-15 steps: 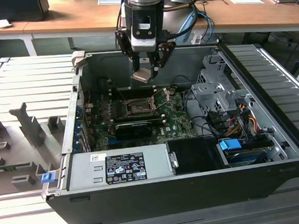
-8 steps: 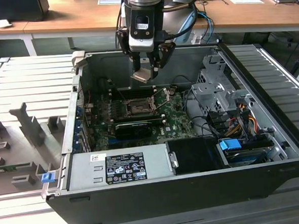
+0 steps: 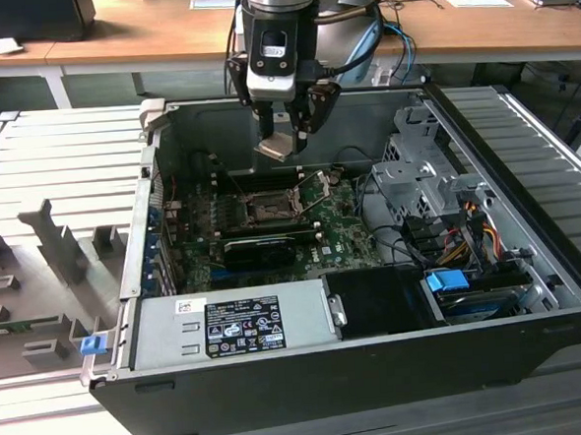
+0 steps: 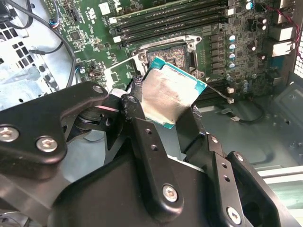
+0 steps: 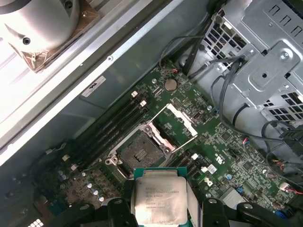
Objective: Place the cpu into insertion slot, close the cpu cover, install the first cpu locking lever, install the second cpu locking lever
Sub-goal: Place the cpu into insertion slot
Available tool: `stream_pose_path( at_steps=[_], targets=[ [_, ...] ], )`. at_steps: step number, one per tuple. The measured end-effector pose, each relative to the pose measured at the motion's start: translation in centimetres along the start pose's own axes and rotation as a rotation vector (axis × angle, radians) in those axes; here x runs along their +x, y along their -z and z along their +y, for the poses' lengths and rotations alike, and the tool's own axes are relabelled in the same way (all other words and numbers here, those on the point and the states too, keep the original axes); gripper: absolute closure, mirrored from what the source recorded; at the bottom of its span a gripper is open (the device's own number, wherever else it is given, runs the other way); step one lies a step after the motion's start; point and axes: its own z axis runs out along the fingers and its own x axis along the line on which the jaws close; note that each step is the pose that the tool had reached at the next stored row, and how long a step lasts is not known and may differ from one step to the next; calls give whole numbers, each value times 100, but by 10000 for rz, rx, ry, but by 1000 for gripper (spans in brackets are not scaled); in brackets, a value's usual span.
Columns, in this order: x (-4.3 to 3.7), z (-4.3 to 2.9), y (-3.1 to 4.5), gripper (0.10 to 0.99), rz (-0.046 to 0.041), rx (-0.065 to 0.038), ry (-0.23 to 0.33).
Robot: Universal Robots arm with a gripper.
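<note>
Currently the gripper grips the cpu by its edges, tilted, and the open insertion slot lies below and slightly beyond the fingertips, well apart.

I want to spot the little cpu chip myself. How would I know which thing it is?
Find the big open black computer case. Above its green board, the gripper holds the cpu. It is a small, thin, pale silvery square, held up off the board, unlike the parts fixed below it.
</note>
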Motion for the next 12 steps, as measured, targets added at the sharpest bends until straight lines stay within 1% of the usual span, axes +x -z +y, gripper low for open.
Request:
stream_pose_path(
  at_steps=[12],
  targets=[
    [0, 0, -4, 561, -39, -9, -459]
  ],
)
